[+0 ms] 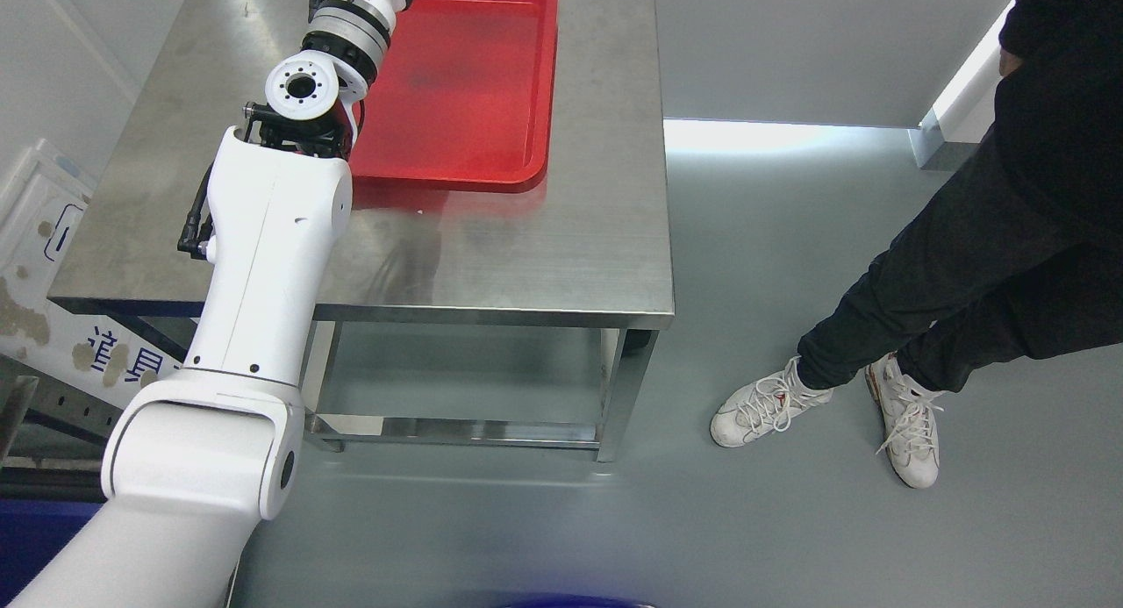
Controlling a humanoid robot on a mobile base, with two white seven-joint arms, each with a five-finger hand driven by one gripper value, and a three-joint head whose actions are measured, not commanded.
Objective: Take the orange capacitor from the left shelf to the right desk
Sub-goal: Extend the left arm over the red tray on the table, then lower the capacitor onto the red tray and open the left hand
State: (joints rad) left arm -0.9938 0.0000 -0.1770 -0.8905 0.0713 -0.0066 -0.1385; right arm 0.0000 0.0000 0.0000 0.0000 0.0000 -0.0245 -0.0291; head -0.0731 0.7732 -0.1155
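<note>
My left arm (263, 266) rises from the lower left and stretches over a steel desk (544, 257). Its wrist (351, 20) runs out past the top edge of the head view, so the hand itself is cut off. A red tray (474, 90) lies on the far part of the desk, under the wrist, and its visible part holds nothing. No orange capacitor shows anywhere. The right arm is out of the picture.
A person in dark trousers and white sneakers (772, 402) stands on the grey floor right of the desk. White cartons (44, 231) with blue print sit at the far left. The desk has an open lower frame (465, 428).
</note>
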